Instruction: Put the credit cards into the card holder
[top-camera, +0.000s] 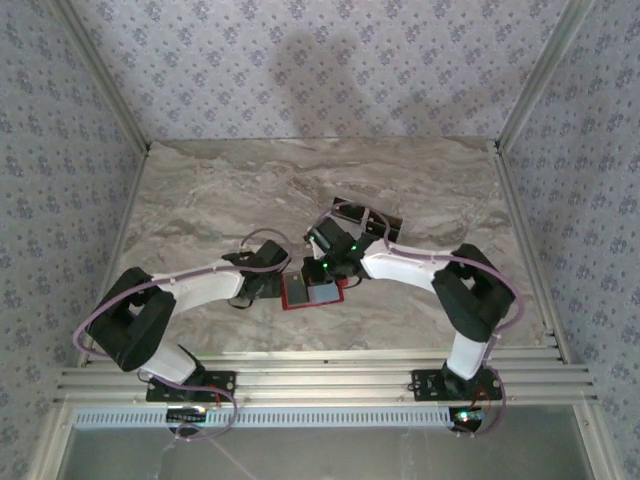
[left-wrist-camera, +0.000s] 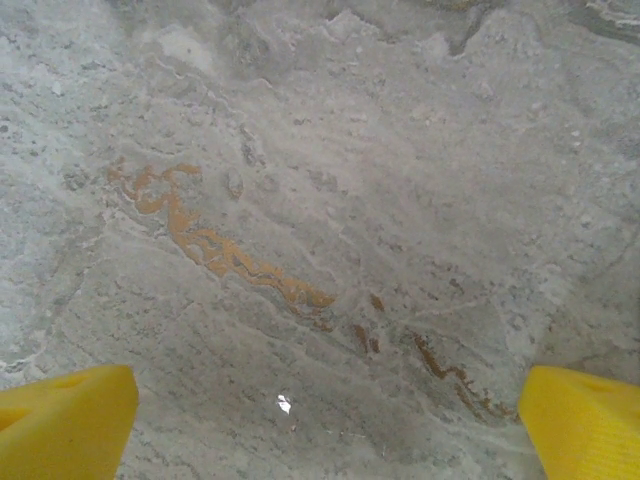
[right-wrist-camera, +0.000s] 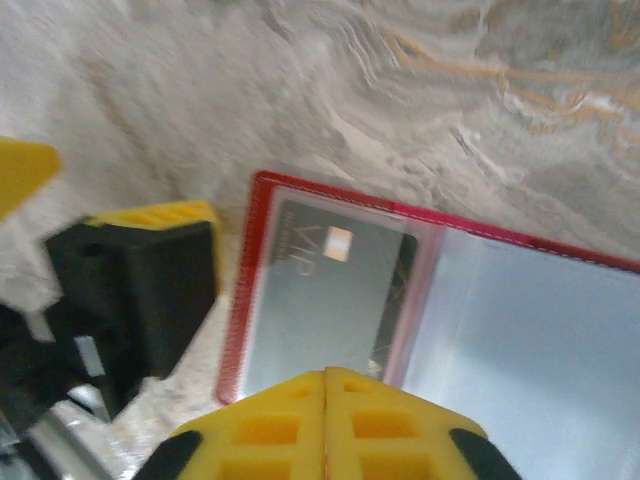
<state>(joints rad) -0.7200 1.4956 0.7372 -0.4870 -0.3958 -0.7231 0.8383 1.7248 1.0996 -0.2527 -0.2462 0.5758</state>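
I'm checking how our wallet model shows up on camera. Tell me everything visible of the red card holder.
The small red card holder lies open and flat on the marbled table, between the two arms. Its red border frames clear, plastic-looking sleeves. One sleeve holds a grey card marked VIP, with a small chip. The right gripper, shut, hangs over its far part; whether they touch cannot be told.

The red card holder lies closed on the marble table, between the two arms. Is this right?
Not quite: the card holder lies open, not closed. The right wrist view shows its clear pockets spread, a grey card in one. The rest is right.
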